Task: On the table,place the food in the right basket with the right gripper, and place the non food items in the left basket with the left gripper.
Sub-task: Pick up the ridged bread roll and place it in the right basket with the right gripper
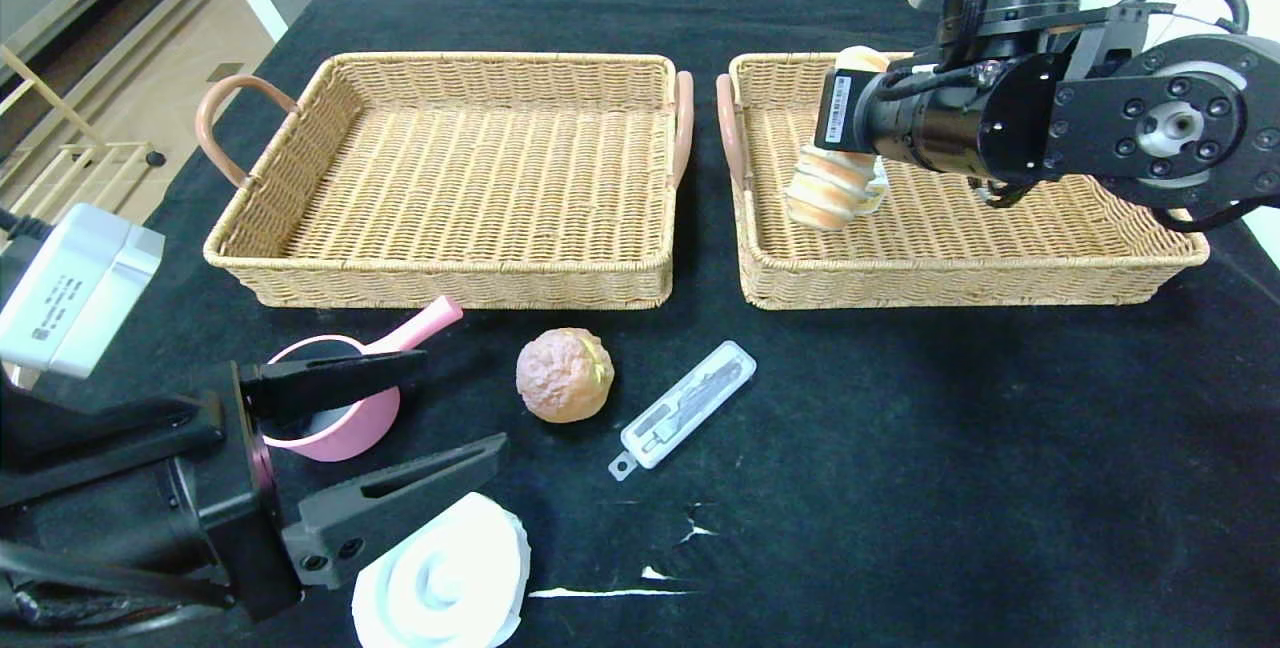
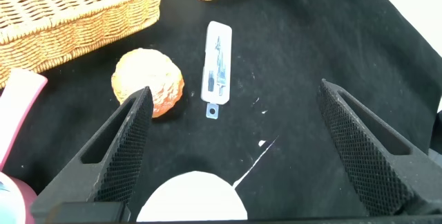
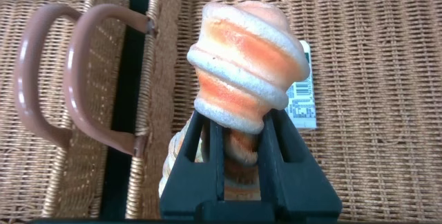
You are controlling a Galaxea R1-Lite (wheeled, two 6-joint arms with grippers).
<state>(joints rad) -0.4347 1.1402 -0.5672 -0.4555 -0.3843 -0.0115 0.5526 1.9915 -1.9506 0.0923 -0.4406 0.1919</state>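
Observation:
My right gripper (image 1: 848, 156) is shut on a spiral cream-and-orange bread roll (image 1: 822, 200) and holds it upright inside the right basket (image 1: 960, 263), near its left wall. In the right wrist view the fingers (image 3: 200, 148) clamp the roll (image 3: 242, 58) at its narrow middle. My left gripper (image 1: 460, 406) is open and empty at the front left, above a pink cup with a handle (image 1: 345, 418) and a white roll (image 1: 445, 578). A round cream puff (image 1: 563, 375) and a clear packaged tool (image 1: 683, 408) lie on the black cloth. The left basket (image 1: 450, 278) is empty.
The two wicker baskets stand side by side at the back with pink handles (image 1: 684, 123) nearly touching. A white package with a barcode lies on the right basket's floor behind the roll. White scratches (image 1: 610, 591) mark the cloth near the front edge.

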